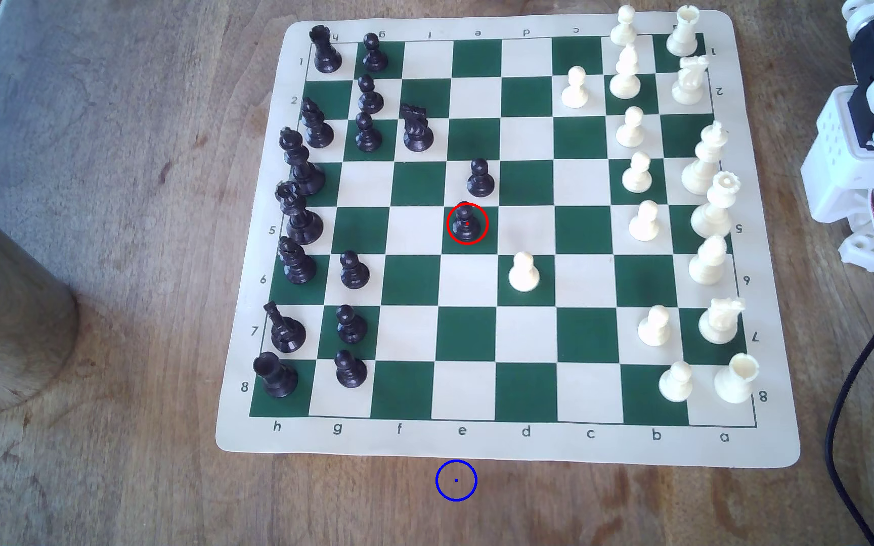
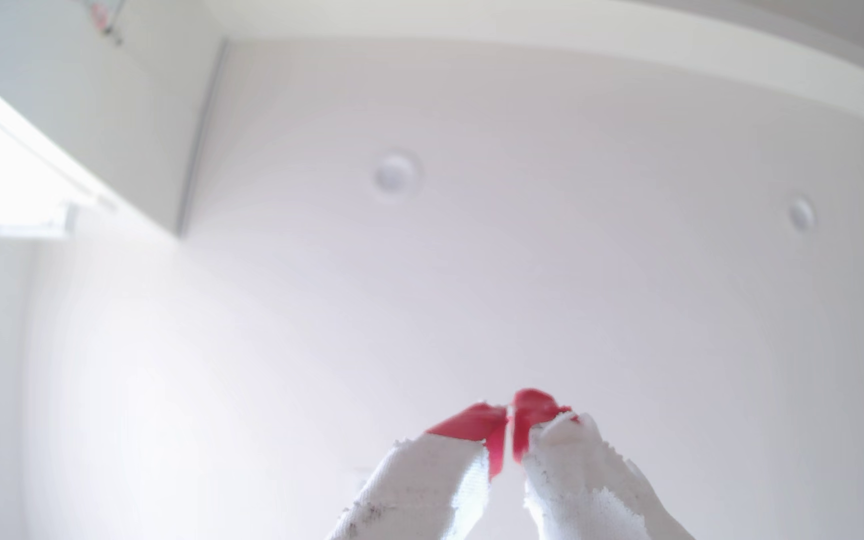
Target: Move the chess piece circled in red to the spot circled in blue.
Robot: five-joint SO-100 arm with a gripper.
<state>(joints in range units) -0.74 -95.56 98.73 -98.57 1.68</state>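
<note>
Black pawn (image 1: 467, 222) untouched on board (image 1: 508, 443); you're at step 1. Gripper (image 2: 509, 421) pinched closed, empty, aimed at ceiling. Next: open, reach pawn, carry to blue ring (image 1: 456, 480).

The chess mat (image 1: 503, 443) lies on the worktop (image 1: 109, 262). The circled pawn (image 1: 466, 223) stands near the mat's middle; the ringed spot (image 1: 456, 480) lies just off the mat's near edge.
</note>
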